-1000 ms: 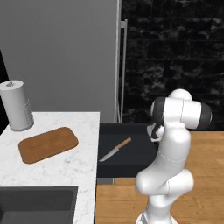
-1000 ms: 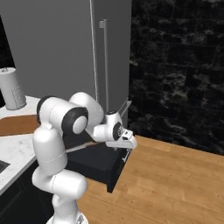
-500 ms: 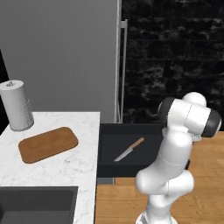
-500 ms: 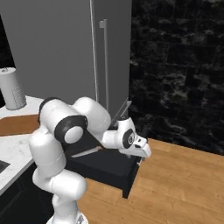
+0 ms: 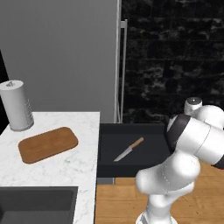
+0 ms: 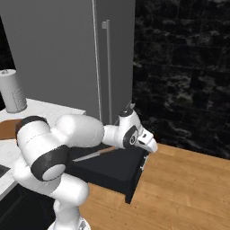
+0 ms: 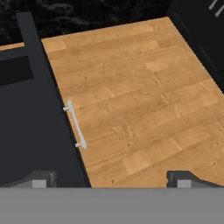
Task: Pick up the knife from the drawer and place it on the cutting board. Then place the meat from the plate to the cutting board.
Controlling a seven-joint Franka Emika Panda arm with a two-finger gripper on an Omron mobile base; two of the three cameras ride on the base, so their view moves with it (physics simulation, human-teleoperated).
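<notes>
The drawer [image 5: 109, 146] stands pulled out from the counter, dark inside. In it lies the knife [image 5: 128, 149], silver blade toward the counter and wooden handle toward the far right. The brown cutting board [image 5: 48, 143] rests on the white counter, left of the drawer. My gripper [image 7: 111, 180] is open and holds nothing, looking down past the drawer's front panel [image 7: 39, 131] and its silver handle [image 7: 75, 124] onto wooden floor. In the right base view my hand [image 6: 144, 141] hovers at the drawer's outer front edge, and the knife [image 6: 94, 154] shows partly behind the arm. Meat and plate are out of view.
A paper towel roll [image 5: 16, 105] stands at the back left of the counter. A dark sink basin [image 5: 35, 203] lies at the near left. The grey fridge [image 5: 65, 52] rises behind the counter, a black brick wall [image 5: 175, 57] to its right. Wooden floor [image 6: 188, 188] spreads beyond the drawer.
The drawer has slid farther out from the counter, carrying the knife with it. My hand and forearm have swung outward with the drawer front, away from the counter.
</notes>
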